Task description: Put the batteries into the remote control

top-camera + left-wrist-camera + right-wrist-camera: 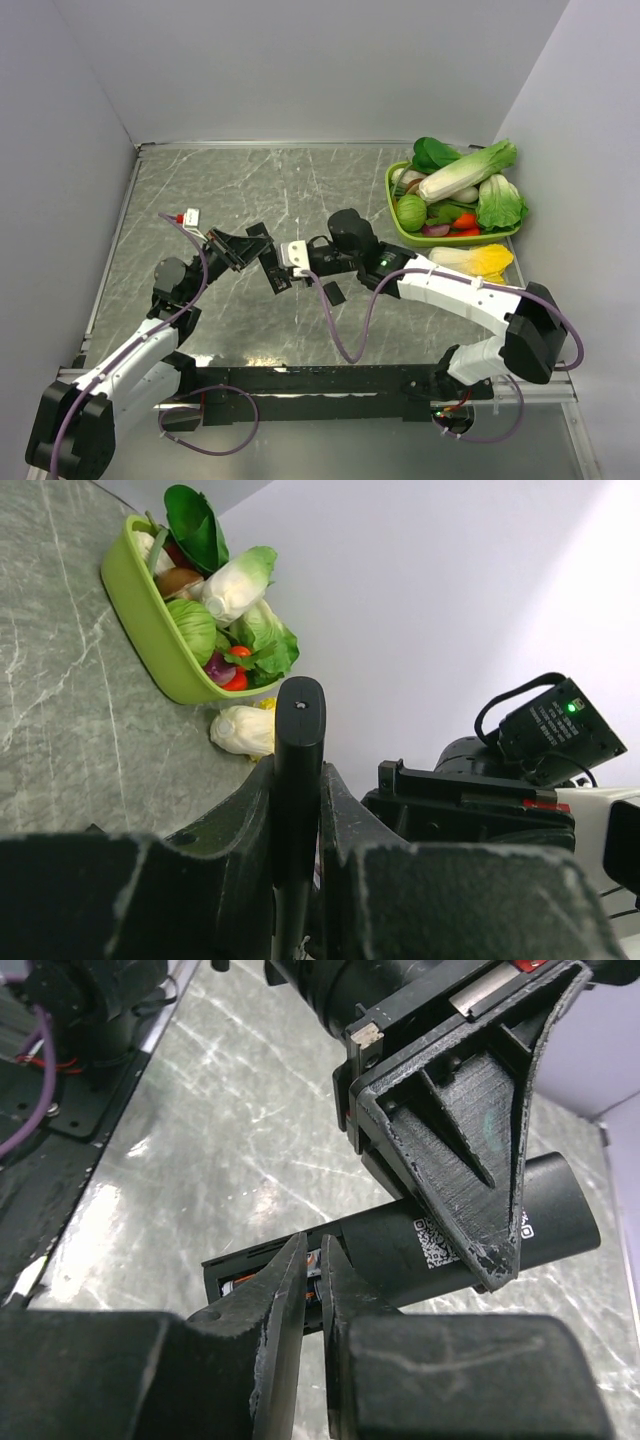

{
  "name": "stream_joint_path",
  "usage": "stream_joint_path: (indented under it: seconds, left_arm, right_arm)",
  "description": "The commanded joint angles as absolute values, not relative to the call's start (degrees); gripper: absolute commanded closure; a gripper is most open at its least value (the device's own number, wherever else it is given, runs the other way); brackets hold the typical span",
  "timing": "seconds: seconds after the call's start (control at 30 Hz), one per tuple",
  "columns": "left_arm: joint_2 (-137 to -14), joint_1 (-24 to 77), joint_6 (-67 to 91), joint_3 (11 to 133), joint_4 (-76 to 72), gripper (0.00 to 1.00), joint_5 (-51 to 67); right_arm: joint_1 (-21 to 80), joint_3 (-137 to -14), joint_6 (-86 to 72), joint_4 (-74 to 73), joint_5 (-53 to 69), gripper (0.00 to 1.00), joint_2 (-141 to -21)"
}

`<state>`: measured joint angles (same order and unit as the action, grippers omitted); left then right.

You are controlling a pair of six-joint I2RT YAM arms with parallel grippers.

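QR code (437,1243) on remote control (395,1245); adjoining print illegible.

Left tool (300,810) clamped, right tool (313,1282) closed

This was a robot test cell in a laboratory, not a lived-in room. A dark grey marble-patterned worktop (300,190) stood boxed in on three sides by plain pale panel walls (300,60), with bare metal rails (260,145) along its edges. Two white-and-black jointed robot arms, the left (130,360) and the right (470,295), were bolted to a black base plate (320,380) at the near edge, trailing loose purple cables (340,335). A lime-green plastic tray (391,200) heaped with glossy vegetables (465,172) sat in the far right corner, the one homely item in the cell.
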<state>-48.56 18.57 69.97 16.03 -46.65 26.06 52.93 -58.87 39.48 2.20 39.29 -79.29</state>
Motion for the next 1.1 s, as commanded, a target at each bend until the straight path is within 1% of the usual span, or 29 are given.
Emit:
stream_joint_path:
  seconds: [0.0,0.07,0.3,0.37,0.53,0.63,0.83,0.87,0.93,1.07]
  left_arm:
    - [-45.2,18.6,74.0,20.2,-60.3,0.99,24.8]
    - [-45.0,18.6,73.5,20.5,-60.3,0.99,25.5]
    - [-44.3,18.6,73.2,21.4,-60.5,0.99,27.3]
    - [-44.1,18.6,73.0,21.6,-60.1,0.99,27.6]
    - [-43.9,18.6,72.2,21.8,-58.7,0.99,27.9]
    - [-43.8,18.6,71.6,21.6,-57.4,0.99,27.7]
    - [-43.4,18.7,69.6,20.2,-52.9,0.99,25.5]
    - [-43.4,18.7,69.4,19.6,-52.1,0.98,25.2]
    - [-43.4,18.6,69.3,19.2,-51.0,0.99,24.1]
    - [-43.4,18.7,68.1,19.3,-48.4,0.99,23.6]
  right_arm:
    - [53.3,-53.1,36.6,-4.5,32.5,0.81,-80.6]
    - [53.2,-51.6,36.8,-1.9,29.4,0.79,-80.6]
    - [54.1,-49.4,40.7,2.5,20.2,0.75,-81.0]
    - [54.9,-49.2,42.0,3.2,18.3,0.70,-81.1]
    - [56.9,-47.8,43.9,7.7,11.0,0.68,-80.2]
    - [57.8,-48.6,43.9,6.8,11.8,0.66,-79.5]
    - [58.2,-52.2,39.8,4.5,17.7,0.59,-75.5]
    - [58.5,-52.5,39.4,4.6,19.1,0.55,-75.0]
    - [58.4,-53.3,38.5,4.6,19.9,0.53,-74.0]
    - [58.4,-54.0,37.8,4.8,21.4,0.52,-73.5]
